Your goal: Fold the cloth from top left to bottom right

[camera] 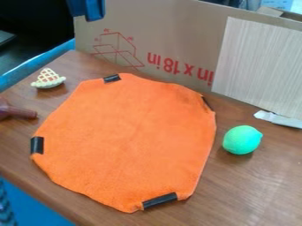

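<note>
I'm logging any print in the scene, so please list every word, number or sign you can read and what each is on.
"in x 18 in": red print, upside down, on the brown cardboard panel; its right end meets the pale, finely striped sheet.
Small red marks around the red line drawing of a box: too small to read.

"Where was the orange cloth [126, 141]?"

"Spread on the table [259, 185], below the claw [87, 9], which hung at the view's top edge."

"And the green ball [242, 140]?"

"Below and right of the claw; the latticed pie [48, 78] sat below-left of it."
</note>
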